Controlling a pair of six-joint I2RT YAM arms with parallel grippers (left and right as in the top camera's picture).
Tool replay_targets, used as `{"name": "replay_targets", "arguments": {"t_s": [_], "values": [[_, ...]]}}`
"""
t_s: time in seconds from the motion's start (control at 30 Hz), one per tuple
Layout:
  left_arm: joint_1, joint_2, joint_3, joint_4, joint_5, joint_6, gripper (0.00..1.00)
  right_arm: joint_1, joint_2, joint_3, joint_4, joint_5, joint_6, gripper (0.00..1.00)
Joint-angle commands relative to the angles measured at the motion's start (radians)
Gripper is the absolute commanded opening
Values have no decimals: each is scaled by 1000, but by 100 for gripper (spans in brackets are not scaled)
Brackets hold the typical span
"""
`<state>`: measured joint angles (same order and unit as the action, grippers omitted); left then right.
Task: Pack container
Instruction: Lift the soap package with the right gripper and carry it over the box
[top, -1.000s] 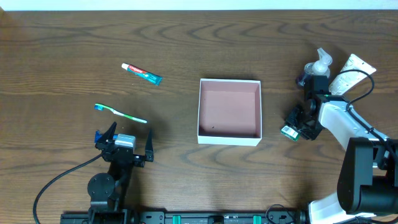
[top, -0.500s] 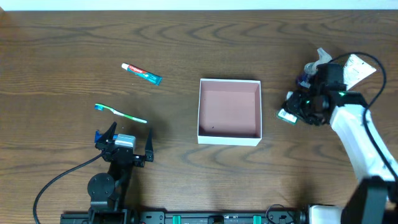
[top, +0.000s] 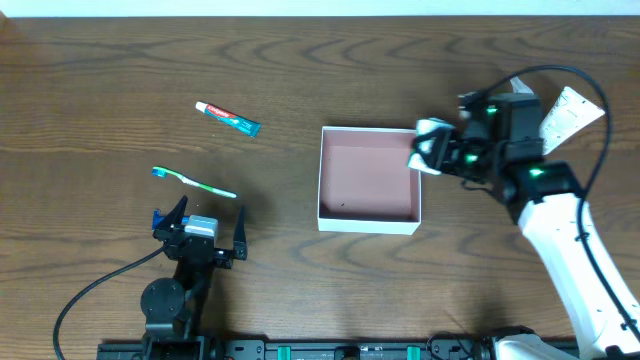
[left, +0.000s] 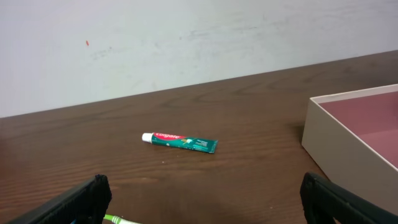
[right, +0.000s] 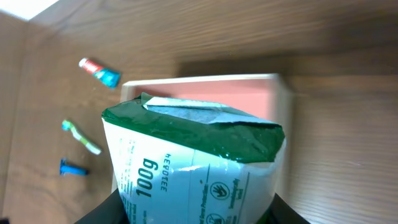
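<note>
So the container (top: 368, 190) sits pretty much dead centre on the bench (top: 300, 60). It's open side up, with white walls and a pink floor, and nothing shows inside it. The left wrist view catches its far left corner off to the right (left: 348, 134).

Right over its right-hand wall, near the far corner, hangs the right tool (top: 440, 155). It's clamped partway closed on a green-and-white packet (top: 430, 145). In the right wrist view that packet (right: 193, 168) fills most of the picture, green top edge up and "100g" printed on the white part, with the pink of the container (right: 249, 99) just behind it. Can't tell if the packet touches the wall or floats above it.

Further left, well apart from the box, a small toothpaste tube (top: 227, 117) lies flat on the wood, white cap end pointing left. A green toothbrush (top: 194, 181) lies nearer the front edge, below the tube.

Just in front of the toothbrush is the left tool (top: 198, 228). Its fingers are spread as wide as they go, gripping nothing.

Over at the far right, behind the right arm, there's a white tube (top: 572, 108) lying on the bench.
</note>
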<state>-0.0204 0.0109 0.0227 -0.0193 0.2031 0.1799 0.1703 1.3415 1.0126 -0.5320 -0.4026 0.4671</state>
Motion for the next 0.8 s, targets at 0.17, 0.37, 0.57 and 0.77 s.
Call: {"name": "replay_targets", "arguments": {"t_s": [0.17, 0.37, 0.57, 0.77], "values": [[5, -5, -19, -32, 10, -8, 98, 190, 14, 18, 66, 176, 45, 24], [5, -5, -19, -32, 10, -8, 98, 253, 84, 18, 105, 254, 45, 24], [5, -5, -19, -32, 10, -8, 98, 277, 184, 18, 118, 302, 40, 22], [5, -5, -19, -32, 10, -8, 98, 277, 238, 18, 108, 361, 41, 22]]}}
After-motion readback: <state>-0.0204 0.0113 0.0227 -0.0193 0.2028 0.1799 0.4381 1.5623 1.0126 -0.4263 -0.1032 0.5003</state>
